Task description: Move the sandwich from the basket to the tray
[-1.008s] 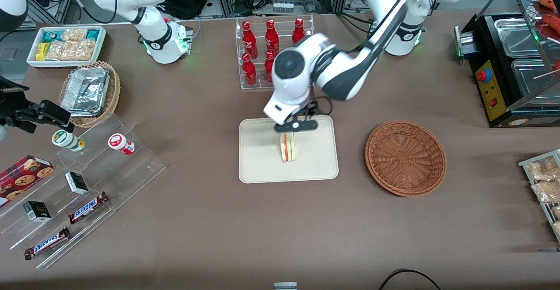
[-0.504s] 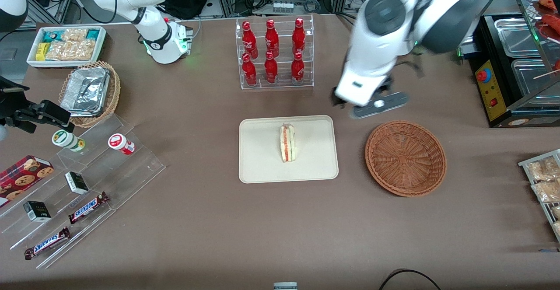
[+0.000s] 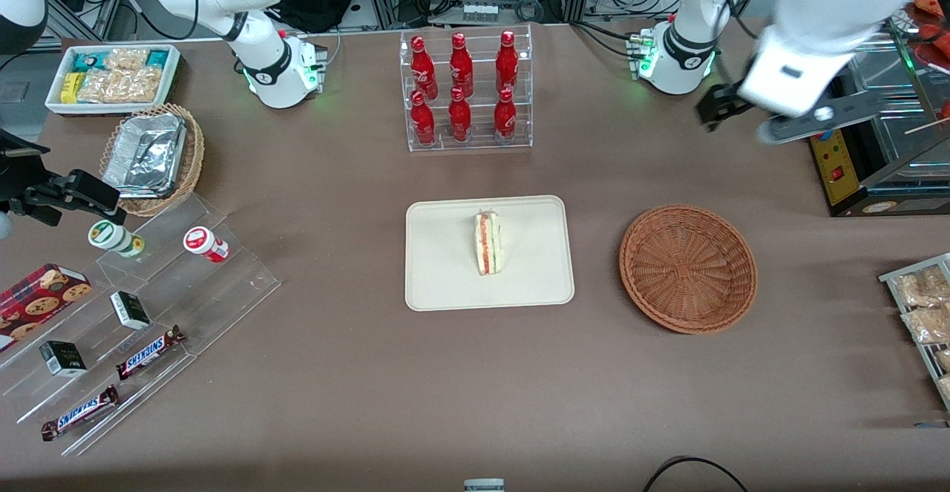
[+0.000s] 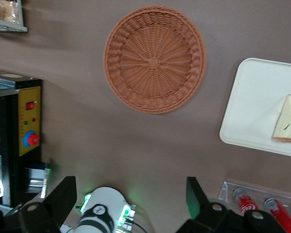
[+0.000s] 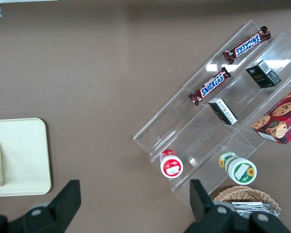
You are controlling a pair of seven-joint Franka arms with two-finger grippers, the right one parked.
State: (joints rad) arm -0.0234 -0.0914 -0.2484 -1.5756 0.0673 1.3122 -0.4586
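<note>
The sandwich (image 3: 487, 243), a pale wedge with orange and green layers, rests on the cream tray (image 3: 445, 284) at mid-table. The reddish-brown basket (image 3: 687, 268) stands empty beside the tray, toward the working arm's end. My gripper (image 3: 718, 105) hangs high above the table near the working arm's base (image 3: 675, 61), farther from the front camera than the basket. In the left wrist view the gripper (image 4: 128, 199) is open with nothing between its fingers. That view looks down on the basket (image 4: 155, 58), the tray (image 4: 252, 107) and the sandwich (image 4: 287, 119).
A clear rack of red bottles (image 3: 464, 91) stands farther from the front camera than the tray. A black heating machine (image 3: 853, 128) sits at the working arm's end. A clear snack display (image 3: 133, 314), a tan basket with foil (image 3: 152, 158) and a white bin (image 3: 111, 76) lie toward the parked arm's end.
My gripper let go of the sandwich on the tray, then rose and swung toward the working arm's end, past the basket. The sandwich stays on the tray.
</note>
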